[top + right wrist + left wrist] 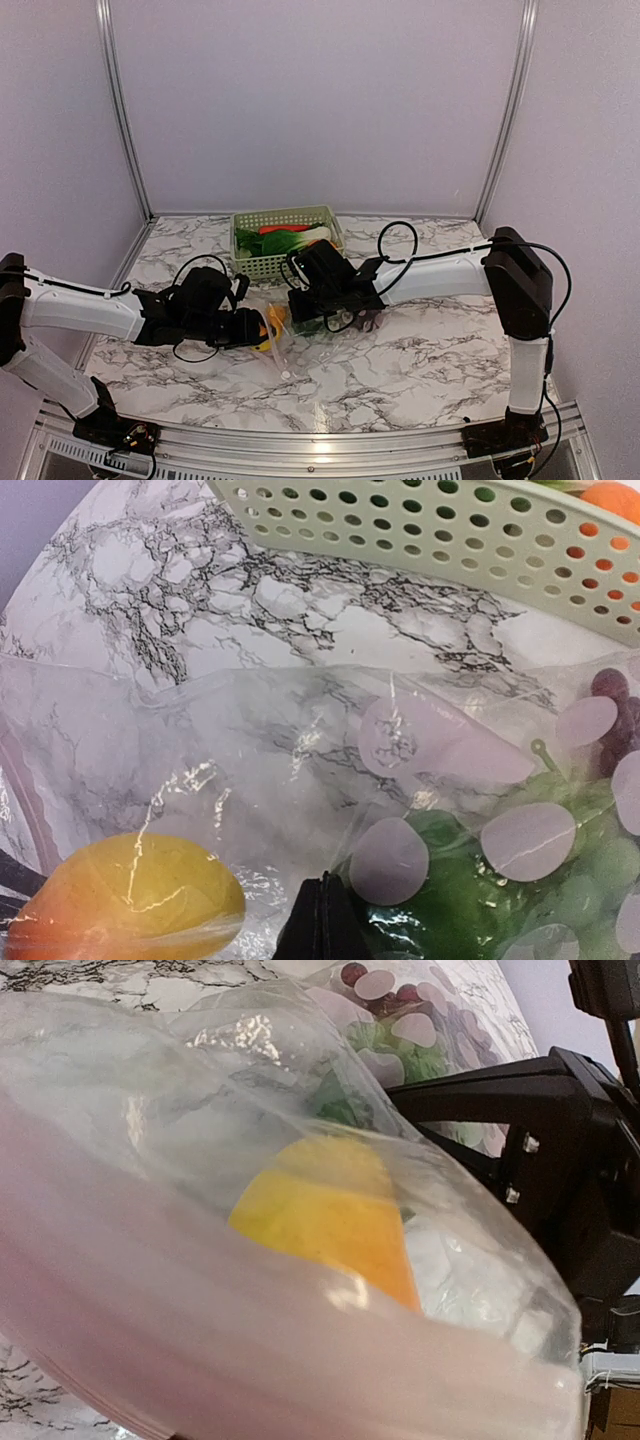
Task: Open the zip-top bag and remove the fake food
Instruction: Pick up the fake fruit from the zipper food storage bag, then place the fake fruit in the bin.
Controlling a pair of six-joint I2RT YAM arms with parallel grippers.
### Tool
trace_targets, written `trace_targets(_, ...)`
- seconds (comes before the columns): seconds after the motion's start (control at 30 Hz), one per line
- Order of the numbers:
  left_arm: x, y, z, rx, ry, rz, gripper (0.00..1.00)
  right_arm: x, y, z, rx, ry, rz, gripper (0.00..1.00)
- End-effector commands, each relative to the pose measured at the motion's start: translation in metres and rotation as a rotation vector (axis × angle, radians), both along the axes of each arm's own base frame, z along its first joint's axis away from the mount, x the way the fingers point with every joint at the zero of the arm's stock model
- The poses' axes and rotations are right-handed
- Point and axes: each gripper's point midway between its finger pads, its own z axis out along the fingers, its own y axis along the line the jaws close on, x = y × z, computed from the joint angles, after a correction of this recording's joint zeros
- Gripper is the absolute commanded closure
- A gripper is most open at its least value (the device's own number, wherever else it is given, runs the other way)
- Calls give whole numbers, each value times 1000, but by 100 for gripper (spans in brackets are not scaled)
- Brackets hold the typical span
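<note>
- zip-top bag (250, 750): clear, crinkled, glossy, printed with pale round spots; lying low at the centre of the top view, bulging around its contents.
- fake food (330, 1210) inside the bag: yellow-orange piece (130, 890) lower left in the right wrist view, green piece (450, 910) lower right, purple grapes (612, 685) at right edge.

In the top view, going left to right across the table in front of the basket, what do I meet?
The left gripper → yellow-orange fruit → right gripper → purple grapes. The zip-top bag overlaps these, so omitted.
</note>
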Motion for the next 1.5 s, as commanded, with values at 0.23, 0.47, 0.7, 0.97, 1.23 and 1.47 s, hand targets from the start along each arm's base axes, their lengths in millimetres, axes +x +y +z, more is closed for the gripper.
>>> trace_targets(0.23, -54, 20, 4, 17, 112, -155, 67, 8, 1, 2, 15, -10, -4, 100)
trace_targets(0.47, -85, 36, 6, 45, 155, -218, 66, 11, 9, 7, 28, -12, 5, 99)
trace_targets(0.7, -106, 63, 23, 51, 158, -211, 66, 16, 15, 17, 53, -24, 8, 97)
trace_targets(0.97, -112, 70, 68, -81, 79, -197, 66, 17, 20, 41, 105, -47, 9, 94)
trace_targets(1.23, -59, 53, 137, -123, -148, -72, 66, 21, 2, 88, 140, -129, -41, 80)
trace_targets(1.47, 4, 22, 159, -85, -237, -41, 66, 23, -34, 115, 149, -183, -111, 53)
